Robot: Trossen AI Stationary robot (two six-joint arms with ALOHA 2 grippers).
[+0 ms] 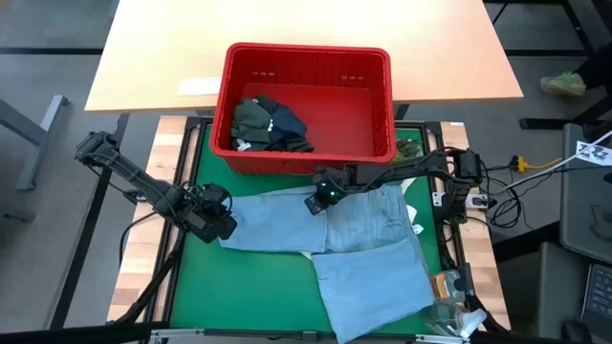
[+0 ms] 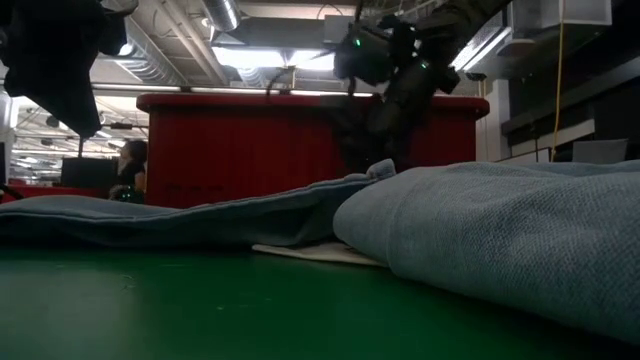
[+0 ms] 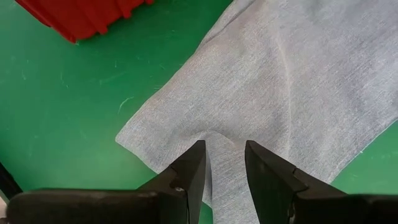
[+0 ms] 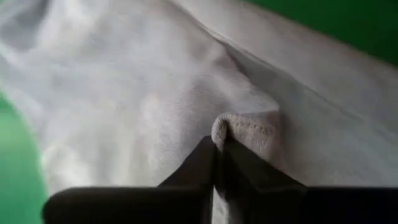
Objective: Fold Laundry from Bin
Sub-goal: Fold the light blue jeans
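A light blue pair of jeans (image 1: 368, 239) lies spread on the green mat (image 1: 258, 287), in front of the red bin (image 1: 306, 50). The bin holds a dark olive garment (image 1: 251, 117) and a navy one (image 1: 285, 122). My left gripper (image 1: 222, 225) is at the jeans' left end, part open above the cloth. My right gripper (image 1: 317, 201) is at the jeans' far edge, close to the bin's near wall, shut on the cloth. In the low view the jeans rise as a thick fold on the right, with the bin (image 2: 250, 140) behind it. My left gripper hangs above a raised ridge of the jeans' cloth (image 3: 222, 144), a little way in from the left end's corner (image 3: 119, 134). The fingers slant down from above. The cloth around the ridge lies flat on the mat. My right gripper pinches a stitched hem (image 4: 245, 127) at the jeans' far edge between its two fingers, where the cloth curls over into a small fold. The fingers slant down from above. The cloth is drawn up into a small peak (image 2: 380, 168), and the jeans around it lie on the mat.
Behind the bin stands a light wooden table (image 1: 153, 57) with a white slip (image 1: 198, 86) on it. Cables and a small box (image 1: 459, 191) sit at the mat's right edge. Clear plastic clutter (image 1: 454, 311) lies at the near right. A white tag (image 2: 310, 252) peeks from under the jeans.
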